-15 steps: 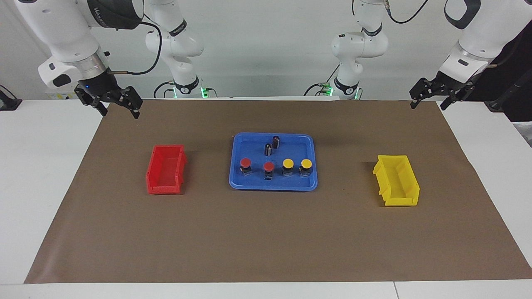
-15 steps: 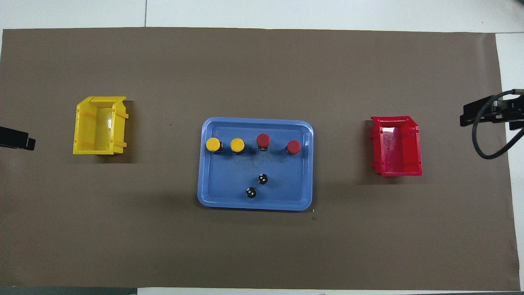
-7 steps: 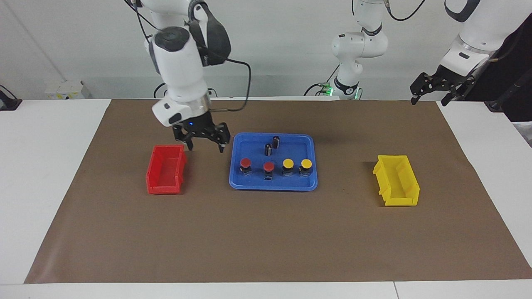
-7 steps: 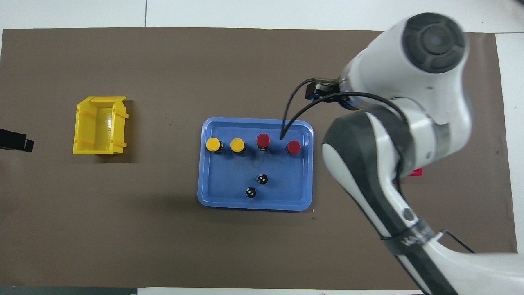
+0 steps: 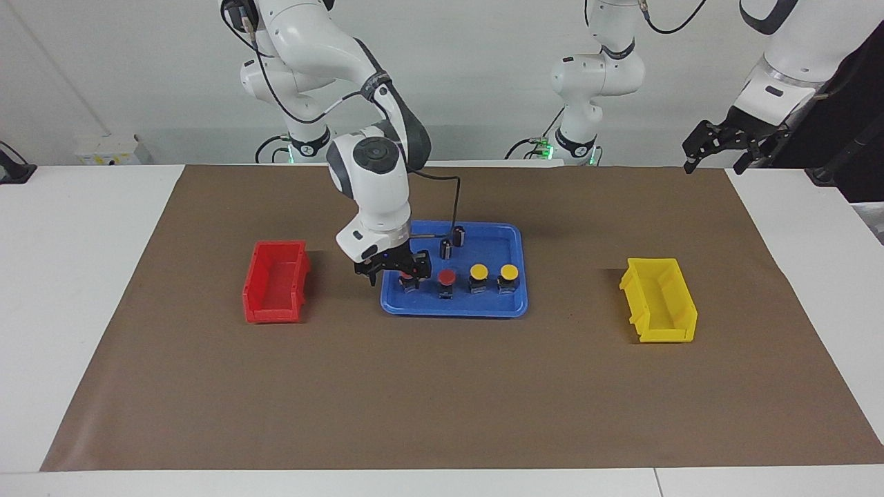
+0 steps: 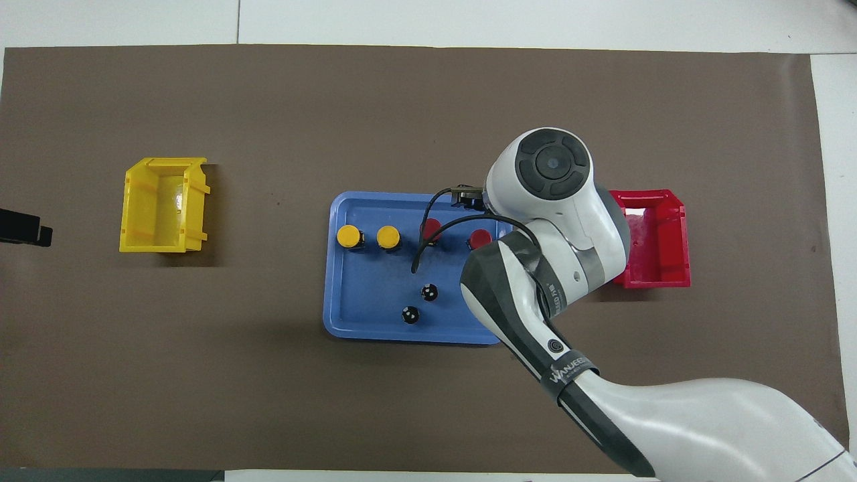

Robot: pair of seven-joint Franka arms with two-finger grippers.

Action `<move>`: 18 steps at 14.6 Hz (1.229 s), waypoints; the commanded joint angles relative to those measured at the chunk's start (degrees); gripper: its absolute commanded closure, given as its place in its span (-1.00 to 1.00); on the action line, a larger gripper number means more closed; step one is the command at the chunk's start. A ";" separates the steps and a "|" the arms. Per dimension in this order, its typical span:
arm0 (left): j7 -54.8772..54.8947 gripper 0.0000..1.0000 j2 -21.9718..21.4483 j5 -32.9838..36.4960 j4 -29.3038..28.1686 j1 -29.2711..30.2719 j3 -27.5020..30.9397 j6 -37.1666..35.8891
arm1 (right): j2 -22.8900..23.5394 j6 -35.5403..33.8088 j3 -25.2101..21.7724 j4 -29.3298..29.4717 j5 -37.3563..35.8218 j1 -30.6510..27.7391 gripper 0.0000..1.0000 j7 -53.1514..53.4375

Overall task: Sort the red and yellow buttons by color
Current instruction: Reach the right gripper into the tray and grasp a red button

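Reaching: right hand (image 5: 394, 270) spread open above end red button (image 5: 409, 279), next close, lift to red bin (image 5: 275, 281).

I see a matt brown paper-like sheet (image 5: 442, 386) covering the smooth white bench (image 5: 76, 276). The blue tray (image 5: 514, 307), red bin (image 5: 276, 283) and yellow bin (image 5: 659, 300) look like glossy moulded plastic. The button caps (image 5: 478, 270) look smooth; the arm shells (image 6: 589, 227) are glossy white.
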 commanded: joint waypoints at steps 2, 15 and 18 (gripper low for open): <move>-2.01 -1.00 -1.15 0.70 -0.54 0.31 -0.04 -0.64 | -3.00 1.59 -0.17 -4.55 -0.69 0.55 -1.00 0.87; -1.31 -1.00 -2.12 0.70 -2.30 0.22 0.14 -0.20 | -4.40 5.19 -0.08 -9.21 -0.69 2.83 0.05 -0.89; -1.48 -1.00 -2.03 0.70 -2.47 0.05 0.05 1.20 | -4.05 3.62 -0.16 -7.02 -0.69 2.48 0.48 -1.50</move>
